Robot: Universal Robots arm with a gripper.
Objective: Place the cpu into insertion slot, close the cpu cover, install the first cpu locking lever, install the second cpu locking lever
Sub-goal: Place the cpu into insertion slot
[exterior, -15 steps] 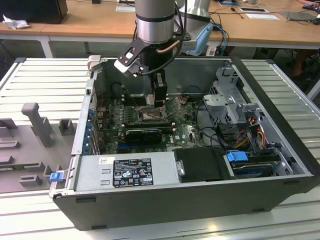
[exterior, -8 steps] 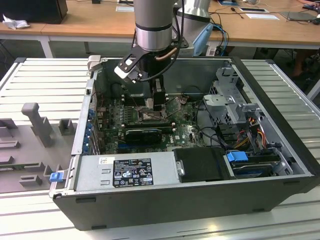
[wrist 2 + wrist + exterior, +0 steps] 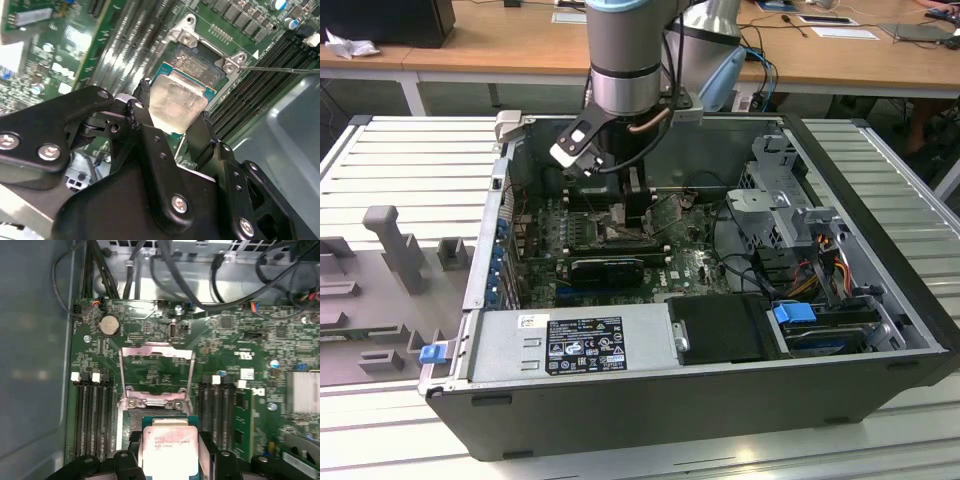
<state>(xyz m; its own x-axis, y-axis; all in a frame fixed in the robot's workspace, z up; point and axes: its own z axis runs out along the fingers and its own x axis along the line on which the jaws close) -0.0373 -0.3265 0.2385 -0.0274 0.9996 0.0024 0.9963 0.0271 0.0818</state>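
Inside an open computer case (image 3: 720,405) that lies on a slatted metal surface (image 3: 410,150), the arm reaches down over the green motherboard (image 3: 690,265). In the exterior view the gripper (image 3: 635,215) hangs at about eleven o'clock from the case's middle. The grey power supply (image 3: 570,340) sits at about eight o'clock and the metal drive cage (image 3: 785,195) at about two o'clock. A long black card (image 3: 610,268) lies on the board at roughly six o'clock from the gripper, just beside it. In the second wrist view the gripper (image 3: 174,102) is closed narrowly on the cpu (image 3: 177,100), with its black fingers (image 3: 202,135) pressed against two opposite edges of the silvery chip. The cpu is over the socket, with the socket's contact field showing just beyond its far edge. Whether it already rests in the slot or is still a little above it cannot be told. In the first wrist view the cpu (image 3: 167,452) is between the fingertips of the gripper (image 3: 168,440). Just past it, the cpu cover (image 3: 156,351) is flipped open away from the socket, a thin metal frame with the board visible through its square opening. Memory slots (image 3: 95,415) run along both sides of the socket, a round coin battery (image 3: 109,325) sits near the cover's far corner, and dark cables (image 3: 190,275) loop beyond the board's edge.
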